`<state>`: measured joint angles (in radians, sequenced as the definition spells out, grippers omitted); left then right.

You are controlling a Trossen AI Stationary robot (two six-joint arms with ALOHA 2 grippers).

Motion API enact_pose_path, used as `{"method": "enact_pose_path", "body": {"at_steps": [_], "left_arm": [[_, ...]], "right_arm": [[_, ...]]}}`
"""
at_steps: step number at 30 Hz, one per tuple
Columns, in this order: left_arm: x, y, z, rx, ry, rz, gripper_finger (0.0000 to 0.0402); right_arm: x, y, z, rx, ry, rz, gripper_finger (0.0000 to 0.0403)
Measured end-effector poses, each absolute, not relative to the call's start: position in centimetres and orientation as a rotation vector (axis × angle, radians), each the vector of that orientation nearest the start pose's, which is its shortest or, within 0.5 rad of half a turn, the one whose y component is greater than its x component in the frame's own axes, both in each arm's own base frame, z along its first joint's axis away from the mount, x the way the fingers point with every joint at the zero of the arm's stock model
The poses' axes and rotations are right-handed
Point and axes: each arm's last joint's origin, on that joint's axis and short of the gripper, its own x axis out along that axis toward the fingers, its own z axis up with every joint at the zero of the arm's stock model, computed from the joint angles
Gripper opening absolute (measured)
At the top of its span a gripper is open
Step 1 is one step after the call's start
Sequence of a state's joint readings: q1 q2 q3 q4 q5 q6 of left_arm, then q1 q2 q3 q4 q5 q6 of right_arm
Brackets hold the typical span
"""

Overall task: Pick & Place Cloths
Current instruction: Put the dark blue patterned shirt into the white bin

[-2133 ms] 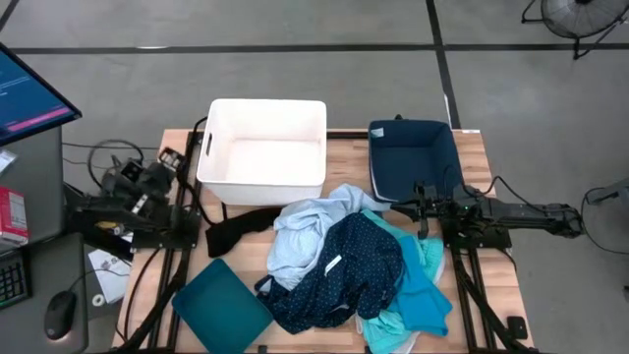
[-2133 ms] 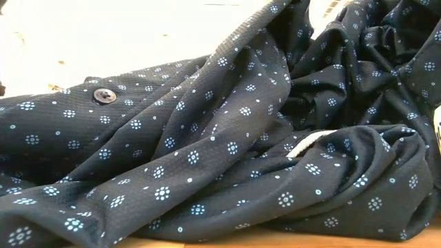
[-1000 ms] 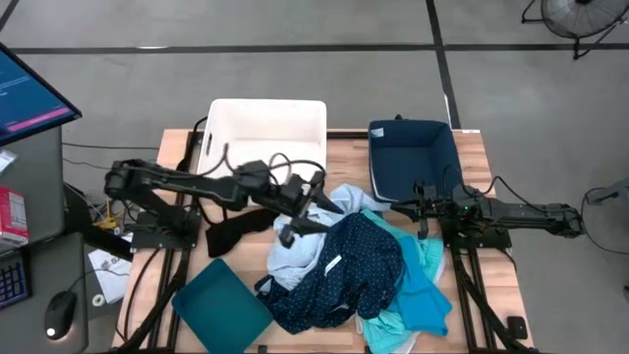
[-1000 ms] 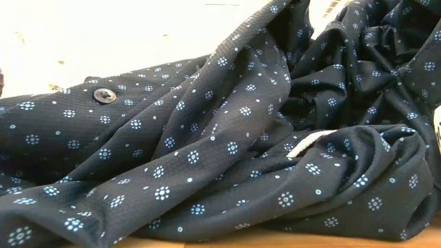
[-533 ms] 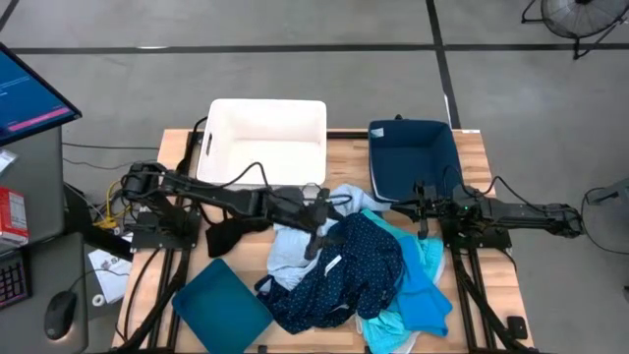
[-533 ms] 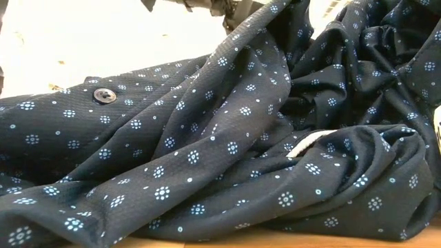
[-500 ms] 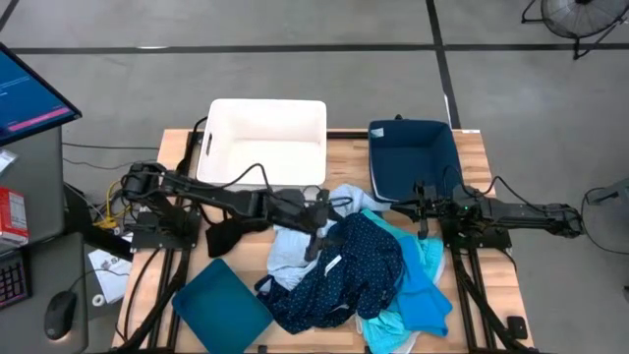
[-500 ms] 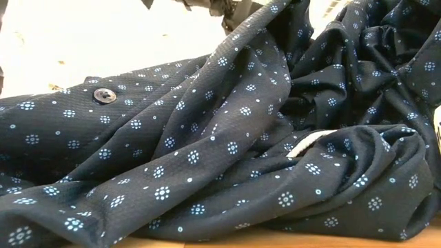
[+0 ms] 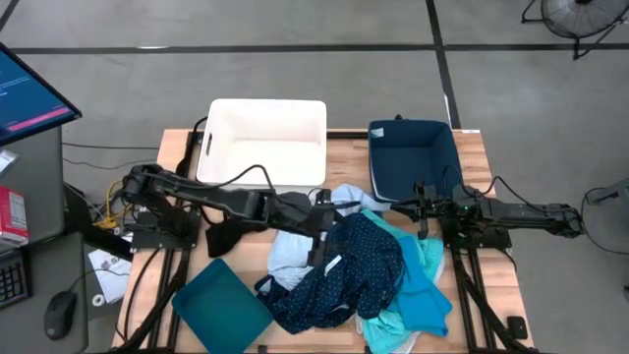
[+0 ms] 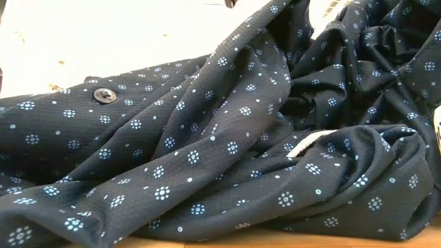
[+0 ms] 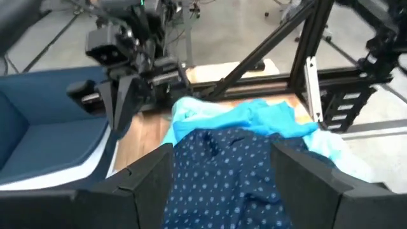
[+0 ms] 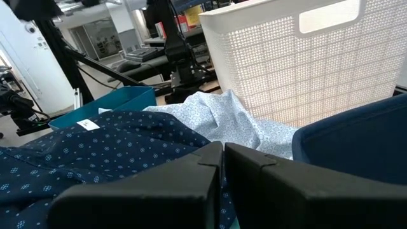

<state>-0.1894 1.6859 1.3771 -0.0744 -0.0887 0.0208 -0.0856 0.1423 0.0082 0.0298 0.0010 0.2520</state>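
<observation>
Cloths lie heaped on the right-centre of the wooden table (image 9: 472,147): a navy dotted garment (image 9: 344,270) on top, a pale blue one (image 9: 295,246) beside it toward the white bin (image 9: 263,143), turquoise fabric (image 9: 423,295) on the far side near the right arm, and a black piece (image 9: 231,231) lying apart near the bin. A dark blue tub (image 9: 413,157) sits next to the white bin, and a teal tub (image 9: 221,300) stands at the table's front left. The left gripper (image 9: 319,231) reaches over the pile with its fingers (image 11: 146,181) spread wide above the navy cloth. The right gripper (image 9: 421,211) hangs still between the cloths and the dark blue tub, fingers pressed together. Grey concrete floor with dark lines surrounds the table; a monitor (image 9: 29,93) stands at the left and a fan (image 9: 580,20) in the far corner.
</observation>
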Motion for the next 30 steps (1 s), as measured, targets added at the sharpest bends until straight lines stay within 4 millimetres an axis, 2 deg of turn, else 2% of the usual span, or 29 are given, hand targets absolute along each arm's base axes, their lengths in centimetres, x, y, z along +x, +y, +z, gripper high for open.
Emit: {"method": "enact_pose_path", "body": {"at_steps": [3,14,26,30], "left_arm": [[39.3,-7.3,29.9,0.080,0.410,-0.105,0.0242],[41.9,-9.1,22.8,0.111,0.578,-0.149,0.0242],[42.9,-10.1,18.7,0.122,0.664,-0.184,0.0240],[42.9,-10.1,18.4,0.128,0.669,-0.167,0.0203]], "right_arm": [[10.5,-0.9,15.7,0.257,0.101,-0.101,0.0016],[10.5,-0.9,15.5,0.258,0.119,-0.103,0.0016],[10.5,-0.9,15.5,0.258,0.120,-0.103,0.0016],[10.5,-0.9,15.5,0.260,0.121,-0.103,0.0016]]}}
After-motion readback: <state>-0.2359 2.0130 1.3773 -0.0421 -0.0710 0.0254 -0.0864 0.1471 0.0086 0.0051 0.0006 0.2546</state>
